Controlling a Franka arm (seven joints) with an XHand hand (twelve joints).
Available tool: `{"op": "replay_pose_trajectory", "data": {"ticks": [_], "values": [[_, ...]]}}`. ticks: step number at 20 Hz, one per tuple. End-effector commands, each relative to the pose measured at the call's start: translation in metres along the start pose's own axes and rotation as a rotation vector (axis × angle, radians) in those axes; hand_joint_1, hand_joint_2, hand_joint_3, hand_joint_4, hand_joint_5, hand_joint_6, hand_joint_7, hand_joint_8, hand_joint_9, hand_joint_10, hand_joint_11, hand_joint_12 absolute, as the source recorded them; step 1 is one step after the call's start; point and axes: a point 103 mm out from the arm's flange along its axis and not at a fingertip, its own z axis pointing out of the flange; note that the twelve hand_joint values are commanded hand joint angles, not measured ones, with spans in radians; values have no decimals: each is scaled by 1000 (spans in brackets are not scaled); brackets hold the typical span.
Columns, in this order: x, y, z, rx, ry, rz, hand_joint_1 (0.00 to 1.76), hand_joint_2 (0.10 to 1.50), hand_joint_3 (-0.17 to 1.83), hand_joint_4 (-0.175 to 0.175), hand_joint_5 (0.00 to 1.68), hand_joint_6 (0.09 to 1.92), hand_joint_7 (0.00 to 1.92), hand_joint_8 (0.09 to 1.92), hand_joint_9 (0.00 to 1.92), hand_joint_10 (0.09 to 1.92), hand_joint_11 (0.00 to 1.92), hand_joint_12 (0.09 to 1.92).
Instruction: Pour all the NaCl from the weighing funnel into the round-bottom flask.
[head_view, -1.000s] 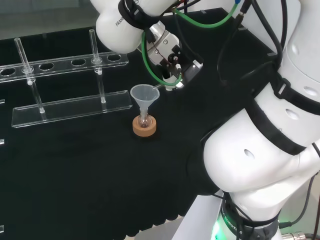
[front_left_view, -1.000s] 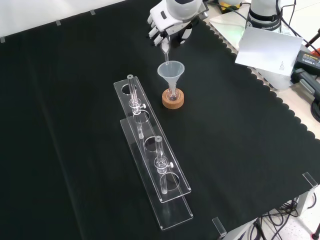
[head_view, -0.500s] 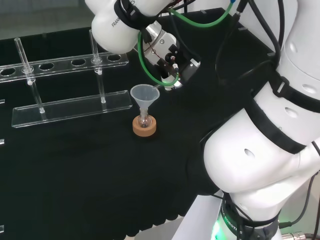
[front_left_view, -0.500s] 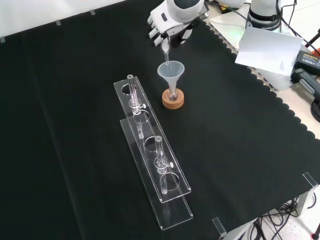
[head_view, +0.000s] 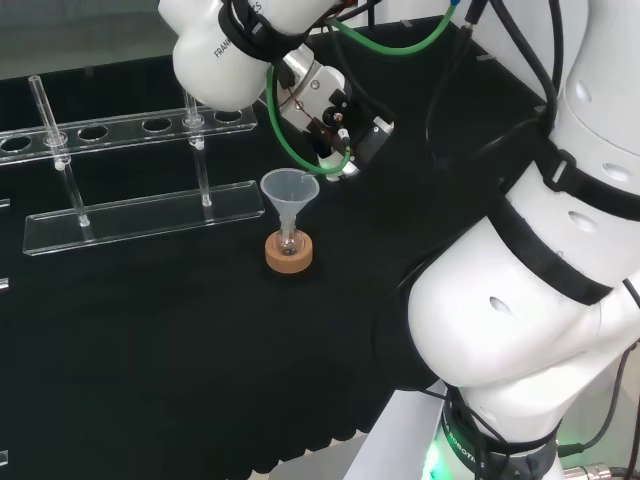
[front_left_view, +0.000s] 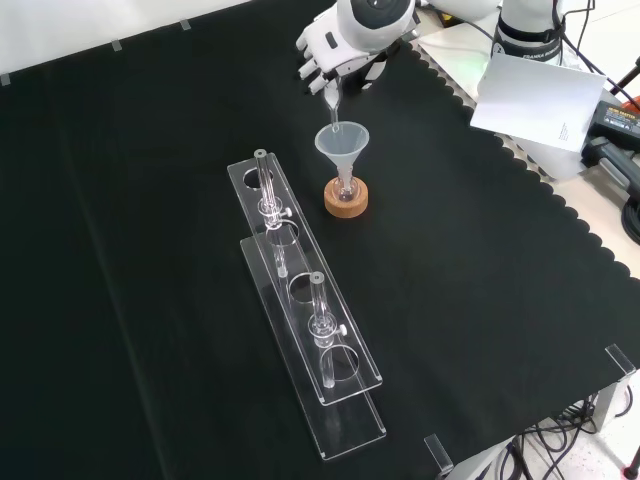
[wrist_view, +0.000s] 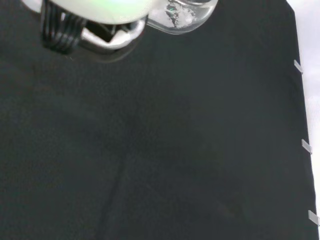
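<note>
— What else sits on the desk (front_left_view: 150, 250)?
— A clear rack (front_left_view: 305, 330) with round holes, two glass tubes (front_left_view: 318, 330) upright in it.
— Anything past the cloth's edge?
— A white sheet of paper (front_left_view: 535, 95), with dark cables (front_left_view: 620, 190) just beside it.

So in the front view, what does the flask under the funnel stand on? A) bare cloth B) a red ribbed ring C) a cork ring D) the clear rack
C: the flask sits in a tan cork ring on the black cloth, apart from the rack.
</note>
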Motion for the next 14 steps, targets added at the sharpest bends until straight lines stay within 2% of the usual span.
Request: {"op": "replay_pose_trajectory", "data": {"ticks": [1, 14], "values": [[2, 0, -2, -1, -18, -3, 1137, 669, 575, 175, 1360, 477, 897, 596, 1321, 87, 1151, 817], [4, 2, -3, 7, -57, -6, 1137, 671, 574, 175, 1357, 483, 892, 597, 1319, 87, 1148, 816]]}}
